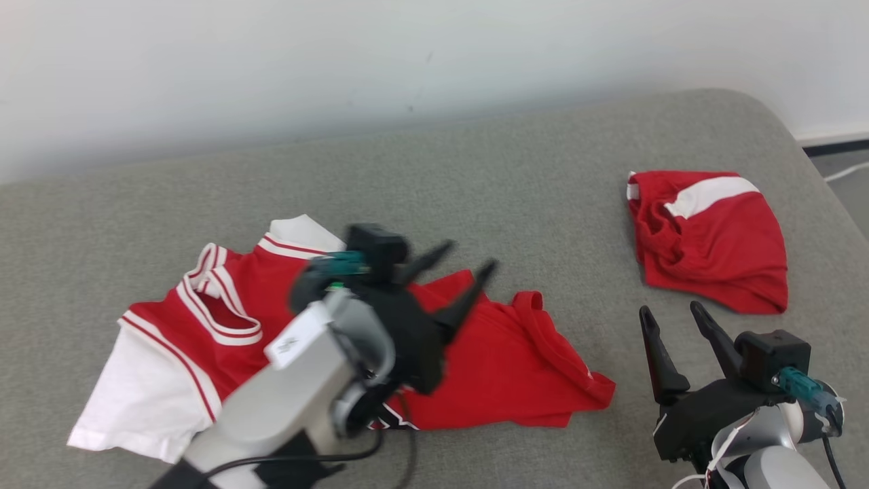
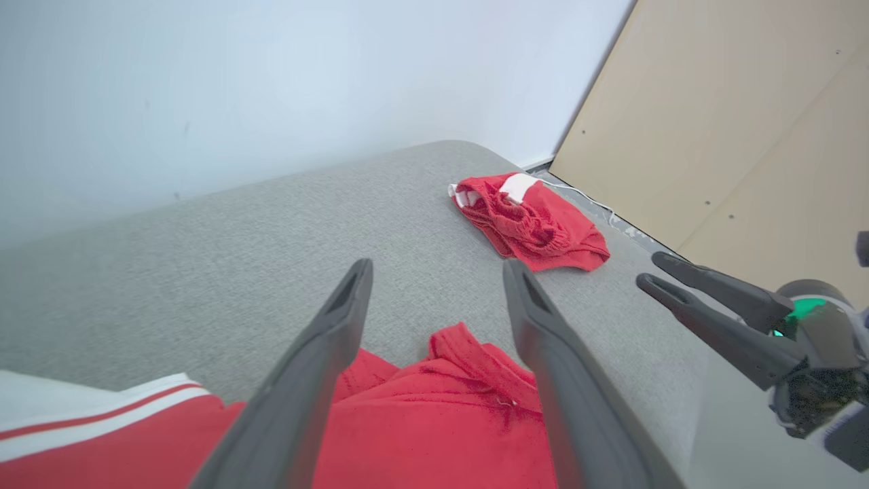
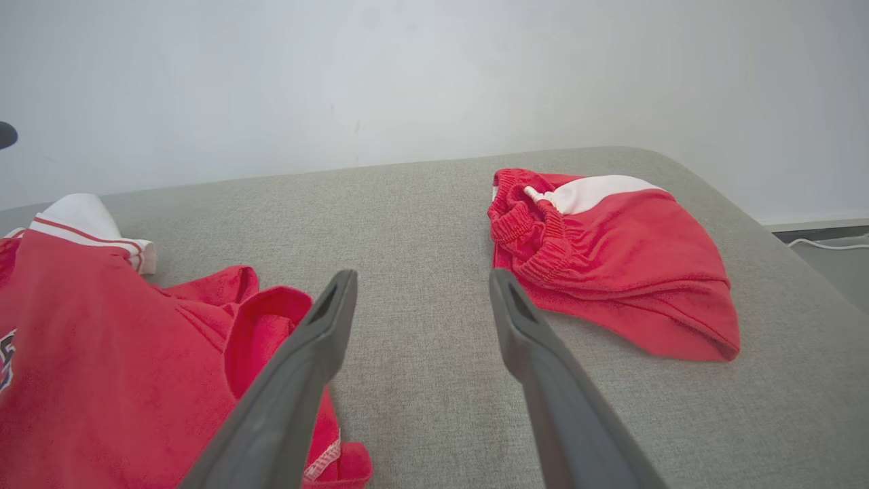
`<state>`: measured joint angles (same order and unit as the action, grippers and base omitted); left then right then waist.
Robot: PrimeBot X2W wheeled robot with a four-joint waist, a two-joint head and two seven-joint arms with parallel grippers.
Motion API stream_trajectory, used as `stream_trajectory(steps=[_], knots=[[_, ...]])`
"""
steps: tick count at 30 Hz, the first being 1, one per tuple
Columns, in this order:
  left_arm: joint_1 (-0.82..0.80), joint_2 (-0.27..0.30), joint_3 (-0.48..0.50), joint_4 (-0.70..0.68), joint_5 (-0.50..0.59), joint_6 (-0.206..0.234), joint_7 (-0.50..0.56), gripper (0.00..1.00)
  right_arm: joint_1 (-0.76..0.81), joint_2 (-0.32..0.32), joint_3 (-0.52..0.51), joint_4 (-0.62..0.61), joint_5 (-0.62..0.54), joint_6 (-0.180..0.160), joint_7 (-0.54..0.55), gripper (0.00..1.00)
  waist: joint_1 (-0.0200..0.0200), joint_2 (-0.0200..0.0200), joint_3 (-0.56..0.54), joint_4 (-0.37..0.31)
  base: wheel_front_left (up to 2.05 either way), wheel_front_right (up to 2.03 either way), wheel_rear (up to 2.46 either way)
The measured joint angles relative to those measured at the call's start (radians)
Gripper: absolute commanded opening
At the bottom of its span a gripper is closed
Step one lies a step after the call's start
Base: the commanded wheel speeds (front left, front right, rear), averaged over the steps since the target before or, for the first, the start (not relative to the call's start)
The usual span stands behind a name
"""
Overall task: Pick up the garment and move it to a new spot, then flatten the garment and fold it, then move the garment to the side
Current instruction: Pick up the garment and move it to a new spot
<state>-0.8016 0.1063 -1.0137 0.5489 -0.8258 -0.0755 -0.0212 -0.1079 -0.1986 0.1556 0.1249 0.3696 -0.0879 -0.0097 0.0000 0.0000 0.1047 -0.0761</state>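
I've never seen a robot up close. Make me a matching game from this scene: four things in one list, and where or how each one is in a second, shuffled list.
Things:
1. jersey
2. shorts
3. left gripper
4. right gripper

Place or state:
A. open, over the bare grey cushion, just in front of a red bundle
B. bunched up, red with a white stripe, at the far right
C. open, above crumpled red cloth
D. red with white sleeves, lying rumpled at the left

Pairs: 1-D, 2-B, 3-C, 4-A
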Motion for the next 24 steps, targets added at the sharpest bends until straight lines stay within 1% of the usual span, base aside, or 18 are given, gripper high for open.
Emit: stream_trajectory(steps=[3,4,5,6,7,10,13,17,20,24], knots=[[0.025,0.056,0.029,0.001,0.015,0.047,-0.058,1.00,0.014,0.000,-0.001,0.001,0.000,0.000,-0.002,1.00,0.0000,0.0000,-0.017,0.016,0.00,0.00,0.00],[0.025,0.056,0.029,0.001,0.015,0.047,-0.058,1.00,0.014,0.000,-0.001,0.001,0.000,0.000,-0.002,1.00,0.0000,0.0000,-0.017,0.016,0.00,0.00,0.00],[0.050,0.088,0.042,-0.001,0.032,0.078,-0.094,1.00,0.029,0.000,-0.001,0.005,0.005,0.001,-0.005,1.00,0.0000,0.0000,-0.028,0.027,0.00,0.00,0.00],[0.050,0.088,0.042,-0.001,0.032,0.078,-0.094,1.00,0.029,0.000,-0.001,0.005,0.005,0.001,-0.005,1.00,0.0000,0.0000,-0.028,0.027,0.00,0.00,0.00],[0.061,0.100,0.049,-0.005,0.041,0.089,-0.108,1.00,0.037,-0.001,-0.002,0.004,0.007,0.001,-0.006,1.00,0.0000,-0.0001,-0.033,0.031,0.00,0.00,0.00],[0.087,0.136,0.065,-0.015,0.060,0.134,-0.156,1.00,0.046,-0.003,-0.007,0.008,0.011,0.002,-0.010,1.00,0.0000,0.0000,-0.049,0.046,0.00,0.00,0.00],[0.130,0.177,0.080,-0.042,0.068,0.169,-0.199,1.00,0.062,-0.005,-0.012,0.009,0.019,0.006,-0.013,1.00,0.0000,0.0000,-0.066,0.059,0.00,0.00,0.00],[0.219,0.226,0.099,-0.087,0.082,0.190,-0.210,1.00,0.084,-0.006,-0.021,0.006,0.035,0.009,-0.017,1.00,-0.0001,0.0000,-0.087,0.075,0.00,0.00,0.00],[0.271,0.248,0.128,-0.122,0.087,0.197,-0.219,1.00,0.102,-0.006,-0.024,0.002,0.037,0.011,-0.018,1.00,-0.0001,0.0001,-0.099,0.090,0.00,0.00,0.00],[0.335,0.293,0.177,-0.163,0.103,0.200,-0.226,1.00,0.118,-0.007,-0.026,-0.005,0.044,0.015,-0.018,1.00,-0.0001,0.0001,-0.113,0.109,0.00,0.00,0.00]])
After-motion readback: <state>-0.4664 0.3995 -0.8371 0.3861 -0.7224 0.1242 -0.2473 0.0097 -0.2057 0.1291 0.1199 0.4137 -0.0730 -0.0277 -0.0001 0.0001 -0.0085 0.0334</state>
